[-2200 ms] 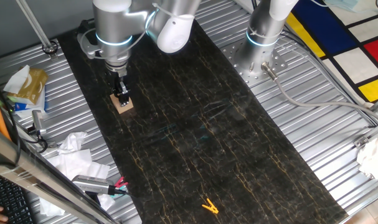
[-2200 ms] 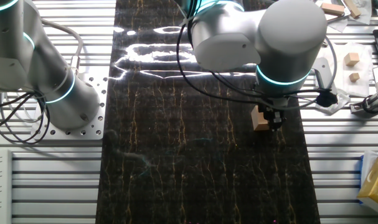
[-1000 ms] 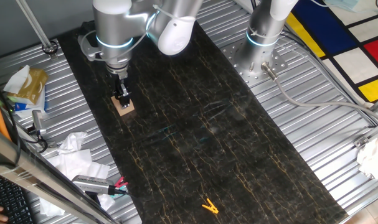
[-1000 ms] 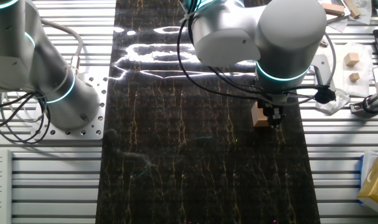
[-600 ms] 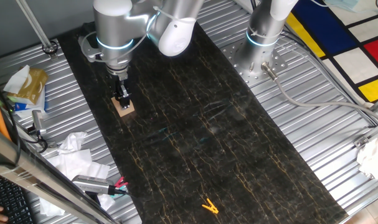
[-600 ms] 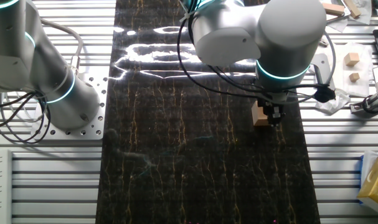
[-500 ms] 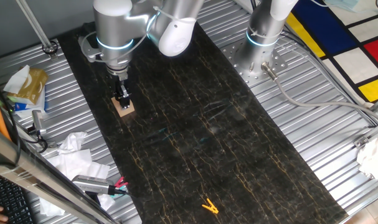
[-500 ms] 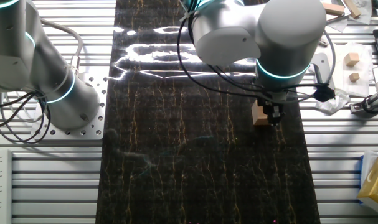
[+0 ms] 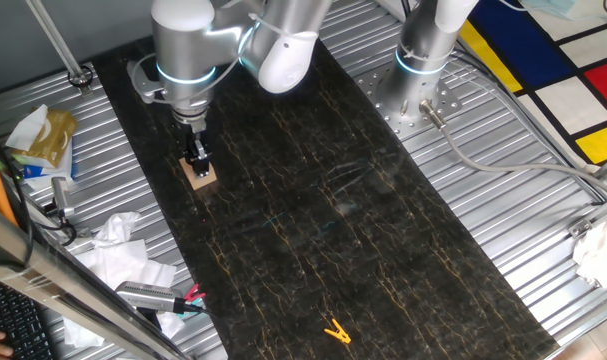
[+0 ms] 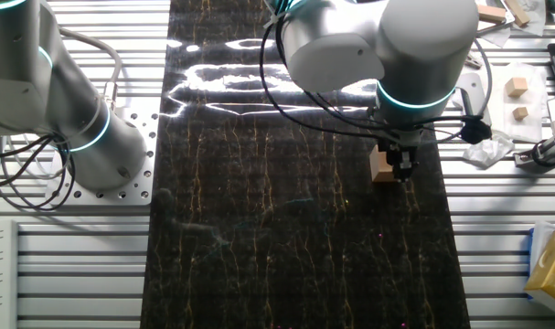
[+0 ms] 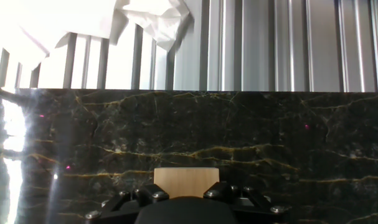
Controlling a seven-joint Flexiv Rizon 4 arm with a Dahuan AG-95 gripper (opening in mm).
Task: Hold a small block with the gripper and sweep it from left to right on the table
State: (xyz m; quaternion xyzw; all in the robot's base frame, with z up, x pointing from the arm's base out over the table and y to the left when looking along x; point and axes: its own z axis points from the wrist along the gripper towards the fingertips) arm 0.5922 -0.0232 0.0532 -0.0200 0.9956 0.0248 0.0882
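The small block point(image 9: 199, 175), a light tan wooden cube with plain faces, sits flat on the black gold-veined tabletop point(image 9: 323, 210) near its edge beside the ribbed metal. The black gripper point(image 9: 196, 155) points straight down onto it, its jaws closed against the block's sides. In the hand view the block's point(image 11: 186, 182) top face shows between the fingers.

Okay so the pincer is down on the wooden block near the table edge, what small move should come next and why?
Probably keep sliding the block sideways along the table, parallel to the near edge. The pincer looks closed on the block, the block rests flat on the dark surface close to the ribbed metal border, and open table lies ahead.
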